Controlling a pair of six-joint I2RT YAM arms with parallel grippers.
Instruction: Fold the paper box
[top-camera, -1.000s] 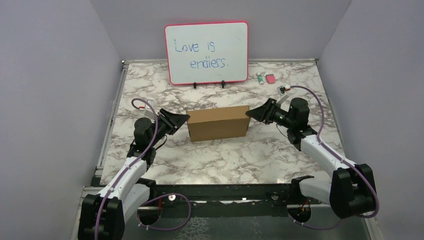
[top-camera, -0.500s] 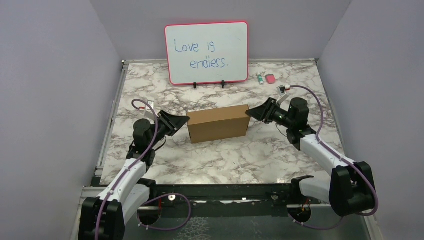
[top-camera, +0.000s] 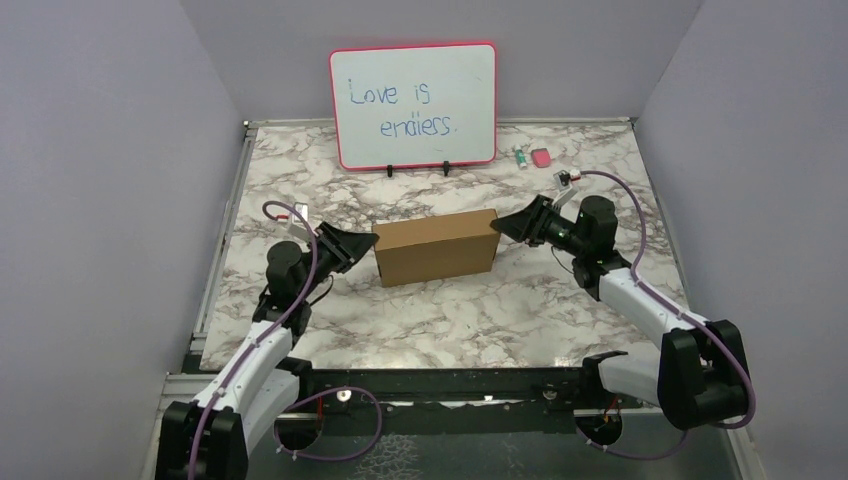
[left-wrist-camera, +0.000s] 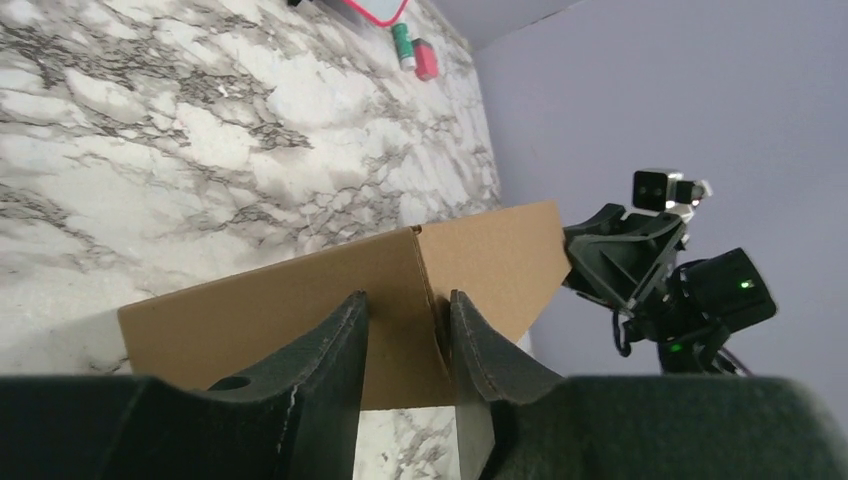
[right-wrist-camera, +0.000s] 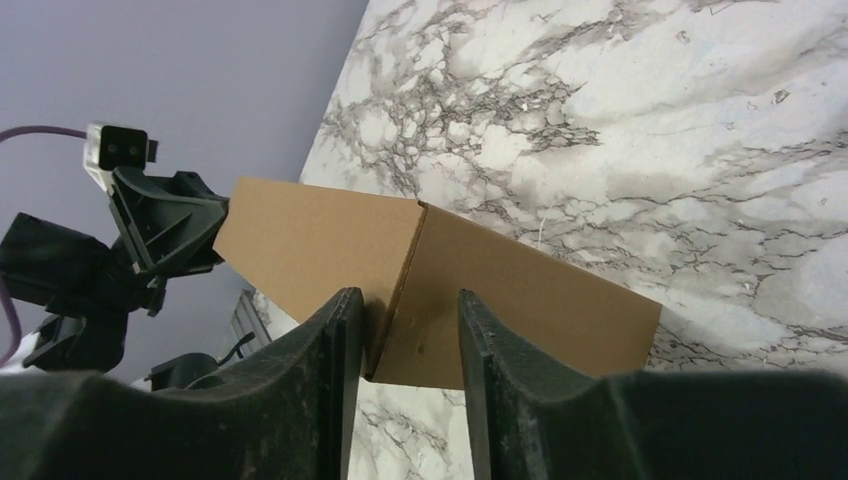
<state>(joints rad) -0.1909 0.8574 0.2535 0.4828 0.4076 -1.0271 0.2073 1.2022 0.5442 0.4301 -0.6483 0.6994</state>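
The paper box (top-camera: 435, 250) is a closed brown cardboard box standing on its long side at the table's middle. My left gripper (top-camera: 372, 240) meets its left end and my right gripper (top-camera: 500, 228) meets its right end. In the left wrist view the fingertips of the left gripper (left-wrist-camera: 408, 296) sit on either side of a corner edge of the box (left-wrist-camera: 250, 320), one pad on each face. The right gripper (right-wrist-camera: 405, 295) pinches the opposite corner of the box (right-wrist-camera: 520, 290) the same way. Marble shows in the gap behind both pairs of tips.
A pink-framed whiteboard (top-camera: 413, 105) stands at the back centre. A green marker (top-camera: 520, 157) and a pink eraser (top-camera: 541, 158) lie to its right. Purple walls close in the left, right and back. A metal rail runs along the table's left edge (top-camera: 222, 250).
The left jaws have narrowed a little onto the box's corner. The box and both grippers have barely moved.
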